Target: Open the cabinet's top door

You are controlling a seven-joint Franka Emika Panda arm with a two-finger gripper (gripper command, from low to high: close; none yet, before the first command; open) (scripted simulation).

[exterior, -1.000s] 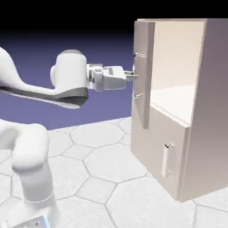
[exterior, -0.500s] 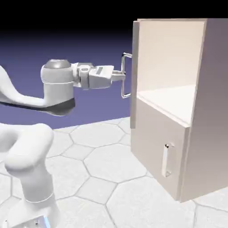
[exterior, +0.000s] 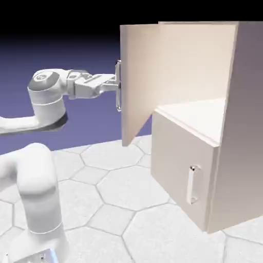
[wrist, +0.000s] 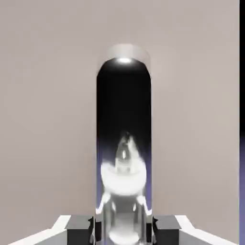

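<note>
Gripper: the gripper [exterior: 116, 85], left of centre in the exterior view, is clamped narrowly on the handle [exterior: 118, 86].
Top door: the top door [exterior: 137, 77] stands swung out at the frame's upper middle, on the cabinet [exterior: 226, 128] at the right.
Doing it well: keep the pull following the door's arc, so the bar does not slip.
Change: a second ago the door was barely ajar; now it is partly open.

Cabinet [exterior: 226, 128]: beige-pink. Top door [exterior: 137, 77]: same beige, with mirror-silver handle [wrist: 123, 143]. Arm [exterior: 36, 185]: white, grey joints. Floor [exterior: 123, 190]: white hexagon tiling.
</note>
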